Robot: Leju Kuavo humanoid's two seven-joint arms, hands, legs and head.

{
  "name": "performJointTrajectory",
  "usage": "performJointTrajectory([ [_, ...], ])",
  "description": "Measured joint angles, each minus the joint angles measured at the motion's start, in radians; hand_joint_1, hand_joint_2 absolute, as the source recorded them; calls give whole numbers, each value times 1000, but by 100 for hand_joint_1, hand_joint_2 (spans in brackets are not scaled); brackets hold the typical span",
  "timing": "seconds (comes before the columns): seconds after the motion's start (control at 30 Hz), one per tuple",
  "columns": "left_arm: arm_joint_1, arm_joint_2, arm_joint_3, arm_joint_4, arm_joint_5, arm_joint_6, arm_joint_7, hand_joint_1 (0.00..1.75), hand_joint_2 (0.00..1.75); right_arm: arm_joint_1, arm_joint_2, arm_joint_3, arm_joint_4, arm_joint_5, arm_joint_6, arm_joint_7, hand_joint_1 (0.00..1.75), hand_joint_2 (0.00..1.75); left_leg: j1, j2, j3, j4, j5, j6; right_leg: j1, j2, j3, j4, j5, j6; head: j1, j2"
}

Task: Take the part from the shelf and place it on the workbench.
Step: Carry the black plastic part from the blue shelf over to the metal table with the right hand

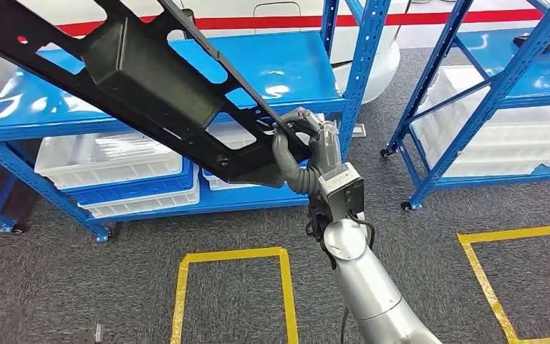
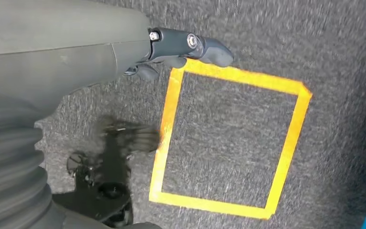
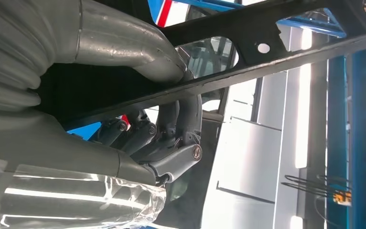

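One long black part, slanting from the upper left of the head view down to just right of centre, lifted clear of the blue shelf behind it. Held at the lower end only, hence the tilt, with most of the length running up and out of the top left corner. Boxy block at mid-length, cut-outs and holes along the frame.

Gripped by the right hand at centre frame: thumb on one side of the frame's edge, darker fingers curled round the other, a bar of the part passing between them in the right wrist view. Probably a grip picked for reach, not for balance (leverage from the free end likely the weak point during carrying).

Left hand hanging over the grey carpet, fingers curled in, nothing in them, above a yellow taped square on the floor. Seemingly kept out of the way.

Further out: white bins on the shelf's lower level, a second blue rack at upper right, more yellow floor tape at the bottom. Workbench yet to be reached, so judged roughly midway: pick done, placing still ahead.
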Motion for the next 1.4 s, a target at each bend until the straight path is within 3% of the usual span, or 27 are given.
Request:
performJointTrajectory([
  [0.03, 0, 0, 0, 0, 1, 1, -3, 0, 175, 2, 1, 0, -2, 2, -1, -1, 175, 175, 2, 0, -8, 66, -28, -5, 1, 0, -16, 2, 12, 1, -1, 0],
  [0.07, -1, 0, 0, 0, 1, 2, -5, 0, 175, 5, 1, -1, -4, 3, -2, -1, 175, 175, 4, -1, -5, 112, -33, -9, 1, 0, -33, 4, 24, 3, -1, 0],
  [0.1, -1, 0, 0, 0, 2, 3, -7, 0, 175, 7, 1, -1, -5, 5, -2, -1, 175, 175, 6, -1, 13, 123, -16, -11, 1, 0, -49, 8, 34, 6, -1, 0],
  [0.17, -3, 0, 0, 0, 4, 5, -12, 0, 175, 10, 1, -1, -7, 10, -2, -2, 175, 175, 11, -2, 103, 39, 23, -10, 1, 1, -79, 18, 53, 14, -1, 0],
  [0.23, -7, 1, 0, 0, 5, 6, -15, 0, 175, 11, 3, -2, -10, 13, -1, -3, 175, 175, 9, -7, 209, -102, 7, -3, 4, 3, -98, 24, 69, 26, 0, 0],
  [0.27, -8, 0, 0, 0, 8, 7, -18, 0, 175, 10, 5, -2, -11, 14, 1, -4, 175, 175, 5, -10, 236, -148, -7, 4, 5, 3, -101, 23, 78, 34, 1, 0],
  [0.37, -7, -1, 0, 0, 20, 9, -27, 0, 175, 9, 13, -2, -11, 14, 5, -9, 175, 175, -4, -7, 228, -175, 13, 35, 7, 2, -110, 15, 99, 56, 3, 0],
  [0.43, -8, -4, 1, -1, 26, 11, -32, 0, 175, 7, 14, -1, -9, 15, 8, -11, 175, 175, -6, -1, 204, -185, 45, 58, 9, 2, -138, 63, 43, 47, 5, 0],
  [0.5, -8, -6, 1, -1, 27, 13, -34, 0, 175, 5, 15, 0, -5, 15, 10, -12, 175, 175, -9, 1, 168, -186, 77, 70, 9, 2, -180, 190, -56, 30, 7, 0],
  [0.53, -8, -7, 1, -1, 29, 14, -34, 0, 175, 5, 15, 1, -4, 15, 10, -12, 175, 175, -12, 1, 148, -185, 92, 71, 9, 3, -196, 262, -90, 31, 8, 0],
  [0.57, -8, -7, 1, -1, 29, 14, -34, 0, 175, 5, 15, 1, -1, 15, 10, -12, 175, 175, -14, 1, 128, -185, 108, 72, 9, 3, -199, 316, -99, 37, 9, 0],
  [0.6, -7, -8, 1, -1, 31, 15, -35, 0, 175, 5, 15, 1, 0, 15, 10, -12, 175, 175, -16, 1, 107, -184, 124, 71, 10, 3, -187, 339, -88, 47, 10, 0],
  [0.67, -7, -10, 1, 0, 32, 14, -35, 0, 175, 4, 16, 1, 3, 14, 10, -12, 175, 175, -21, 1, 70, -183, 154, 66, 12, 2, -109, 280, -45, 59, 11, 0],
  [0.73, -7, -11, 1, -1, 33, 14, -35, 0, 175, 1, 21, 1, 3, 15, 10, -12, 175, 175, -26, 0, 44, -181, 181, 58, 20, 2, 20, 116, -55, 45, 10, 0],
  [0.77, -7, -11, 1, -1, 33, 14, -35, 0, 175, -1, 25, 1, 4, 15, 10, -12, 175, 175, -28, 0, 38, -184, 196, 53, 24, 3, 62, 48, -69, 38, 8, 0],
  [0.8, -6, -12, 1, -1, 33, 14, -35, 0, 175, -4, 28, 1, 4, 15, 10, -12, 175, 175, -28, 0, 33, -189, 211, 49, 27, 3, 84, 3, -80, 33, 6, 0],
  [0.87, -3, -11, 1, -1, 33, 14, -35, 0, 175, -5, 29, 1, 7, 14, 11, -12, 175, 175, -23, -2, 26, -200, 233, 41, 20, 3, 67, -11, -65, 24, 2, 0],
  [0.9, 0, -11, 1, 0, 33, 15, -35, 0, 175, -5, 29, 1, 8, 14, 11, -12, 175, 175, -19, -3, 18, -191, 216, 36, 15, 1, 61, -11, -54, 14, 2, 0],
  [0.93, 4, -11, 1, 0, 33, 15, -35, 0, 175, -4, 30, 1, 10, 14, 11, -12, 175, 175, -14, -4, 6, -164, 177, 29, 10, -1, 52, -11, -40, 3, 0, 0],
  [1.03, 8, -12, 2, 0, 33, 14, -35, 0, 175, -4, 35, 1, 12, 15, 11, -12, 175, 175, -3, -5, -39, 36, 14, 8, 9, -3, 12, -8, 3, -7, -4, 0],
  [1.07, 8, -12, 2, 0, 33, 15, -35, 0, 175, -4, 35, 1, 13, 14, 11, -12, 175, 175, 0, -5, -43, 98, -3, 2, 9, -3, -5, -6, 15, -5, -4, 0],
  [1.1, 8, -12, 2, 0, 33, 15, -35, 0, 175, -4, 35, 1, 14, 14, 11, -12, 175, 175, 3, -5, -33, 129, 5, -2, 8, -3, -22, -3, 27, -1, -4, 0],
  [1.17, 7, -11, 2, 0, 33, 15, -35, 0, 175, -4, 36, 1, 16, 16, 10, -13, 175, 175, 11, -5, 44, 81, 51, -7, 5, -2, -56, 9, 44, 8, -4, 0],
  [1.23, 4, -11, 2, 0, 33, 15, -35, 0, 175, -4, 40, 1, 16, 20, 4, -19, 175, 175, 13, -8, 155, -58, 40, -7, 5, -1, -82, 23, 57, 22, -4, 0],
  [1.27, 3, -11, 2, 0, 31, 15, -34, 0, 175, -5, 43, 1, 16, 24, -1, -22, 175, 175, 11, -10, 190, -111, 25, -3, 8, -1, -88, 26, 64, 30, -2, 0],
  [1.33, 1, -11, 1, 0, 23, 16, -32, 0, 175, -5, 49, 1, 16, 30, -12, -26, 175, 175, 2, -13, 209, -153, 11, 13, 10, -1, -94, 25, 81, 47, 0, 0],
  [1.4, -2, -12, 1, 0, 14, 17, -29, 0, 175, -4, 52, 1, 16, 33, -23, -27, 175, 175, -1, -9, 196, -159, 32, 35, 12, -1, -104, 31, 80, 57, 1, 0],
])
